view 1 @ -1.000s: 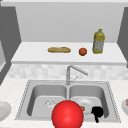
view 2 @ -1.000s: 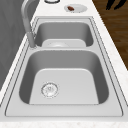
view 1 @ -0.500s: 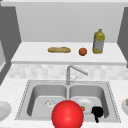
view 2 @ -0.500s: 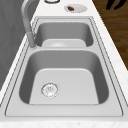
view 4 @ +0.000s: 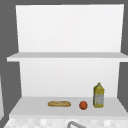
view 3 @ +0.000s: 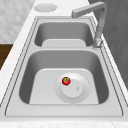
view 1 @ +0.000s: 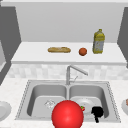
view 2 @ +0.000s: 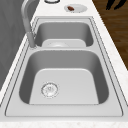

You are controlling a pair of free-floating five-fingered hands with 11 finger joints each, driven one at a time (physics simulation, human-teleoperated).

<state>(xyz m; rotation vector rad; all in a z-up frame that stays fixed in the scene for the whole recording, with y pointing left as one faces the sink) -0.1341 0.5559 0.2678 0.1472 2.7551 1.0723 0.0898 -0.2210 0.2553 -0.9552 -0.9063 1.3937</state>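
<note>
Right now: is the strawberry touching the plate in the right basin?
Touching. The right side view shows the strawberry lying on the plate with no gap.

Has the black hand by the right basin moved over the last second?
No. In the front view the right hand sits at the same spot over the right basin's front edge, just right of the plate.

A big red ball [view 1: 67,114] hides part of the white plate [view 1: 86,103] in the sink's right basin; the black hand's [view 1: 97,112] fingers are too blurred to read.
</note>
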